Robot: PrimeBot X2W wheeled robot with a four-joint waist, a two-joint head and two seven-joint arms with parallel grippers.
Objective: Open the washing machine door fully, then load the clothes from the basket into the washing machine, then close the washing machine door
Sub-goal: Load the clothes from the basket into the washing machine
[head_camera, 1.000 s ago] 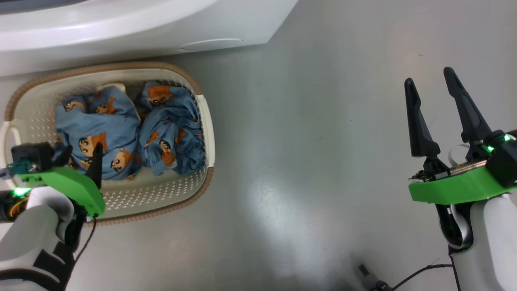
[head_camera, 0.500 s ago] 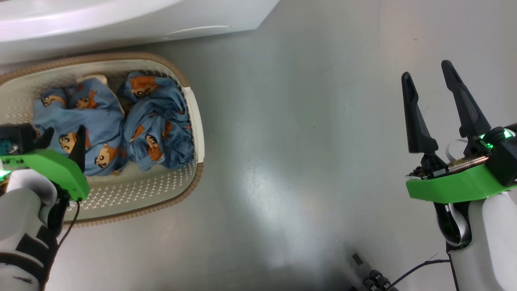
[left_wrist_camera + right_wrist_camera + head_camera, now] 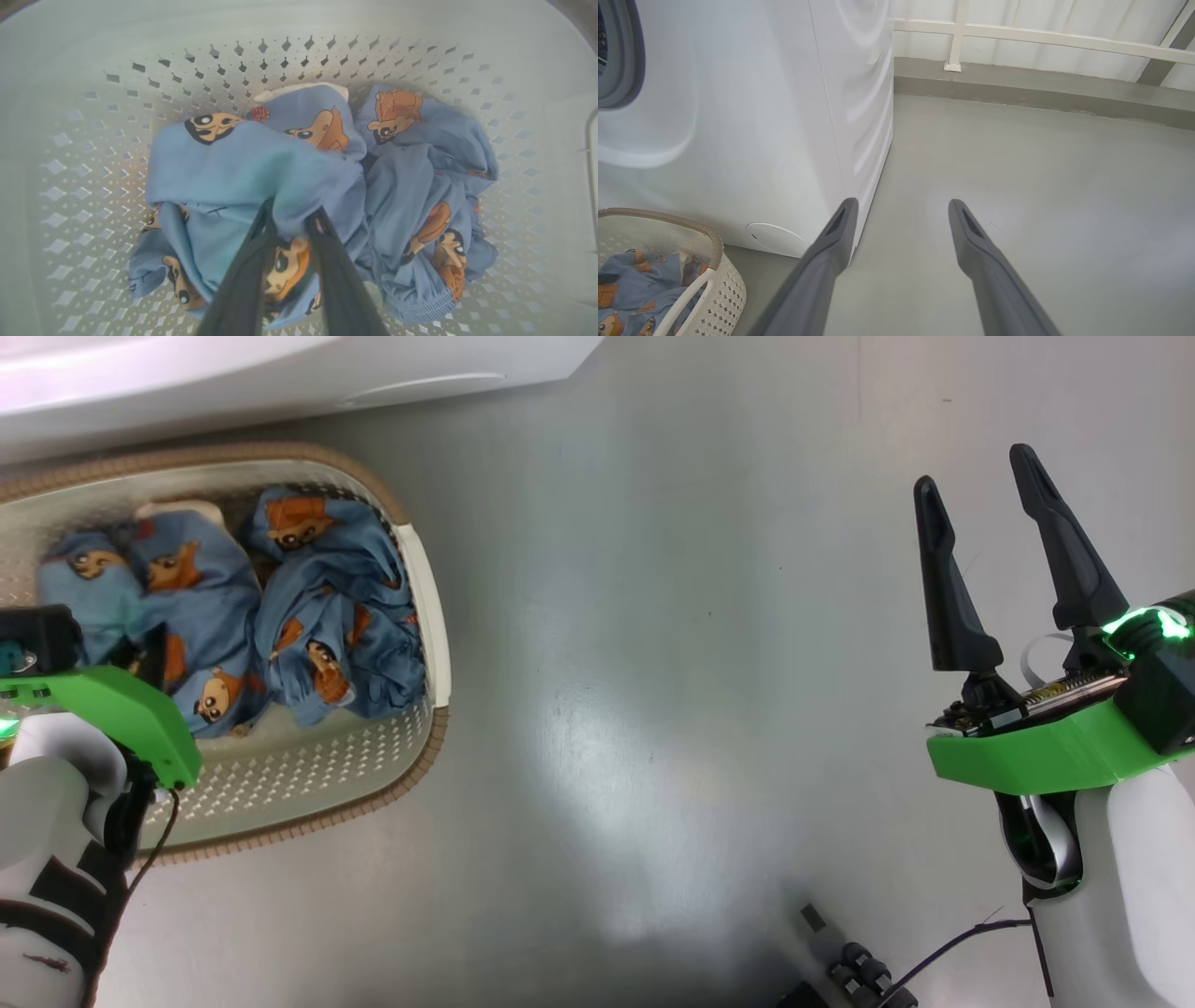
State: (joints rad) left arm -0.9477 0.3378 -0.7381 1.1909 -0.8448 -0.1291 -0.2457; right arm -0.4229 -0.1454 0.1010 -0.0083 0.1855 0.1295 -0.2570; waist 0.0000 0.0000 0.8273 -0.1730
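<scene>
Fingertips [image 3: 261,228] of left gripper [image 3: 290,223] half buried in blue cloth, very tips hidden under the fold. Drawn close together, clamped on a bunched ridge of the clothes [image 3: 233,163]. In head view, same fingers mostly hidden behind the green wrist mount. Gripped garment right at the pinch and spreading to its left. Second garment just beside, to the right, touching the first. Both lying inside the basket [image 3: 280,60], perforated wall curving just beyond them, its left end cut off at the head view's edge. Right gripper [image 3: 973,467] well apart from basket, fingers spread wide over grey floor [image 3: 1017,186]. Washing machine [image 3: 738,140] ahead and left of those fingers, white side panel near. Grey gasket [image 3: 633,70] cut off at picture edge, drum hard to make out.
</scene>
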